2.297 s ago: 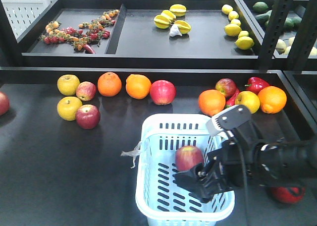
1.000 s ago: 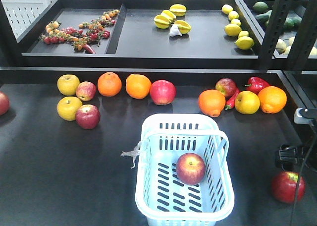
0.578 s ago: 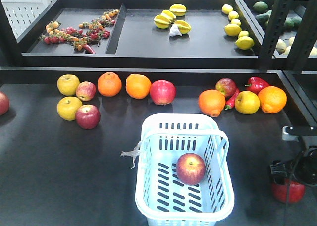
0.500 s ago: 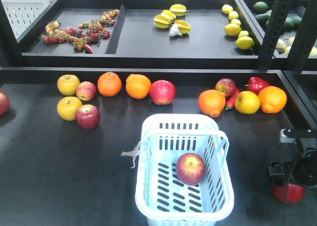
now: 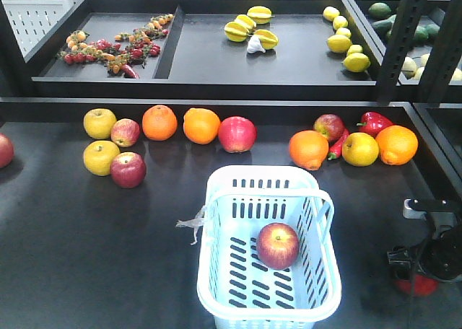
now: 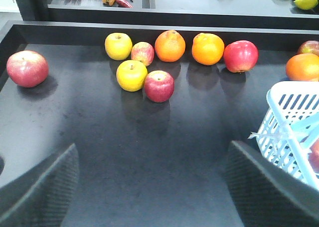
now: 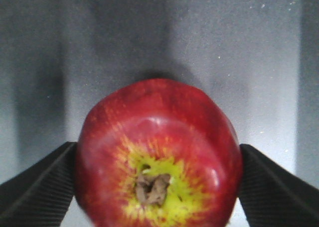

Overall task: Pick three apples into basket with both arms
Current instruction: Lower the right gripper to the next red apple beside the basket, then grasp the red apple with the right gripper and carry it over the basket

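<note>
As the right pincer (image 5: 422, 264) stood over an apple (image 5: 417, 286) at lower right of the table (image 5: 86, 242), fingers (image 7: 40, 187) flanked both sides; grip was unclear.

Seven red apples (image 5: 237, 134), four oranges (image 5: 201, 125) and three yellow round fruits (image 5: 100, 157) are in view; one basket (image 5: 216, 228) sits at six o'clock, holding one apple.
</note>
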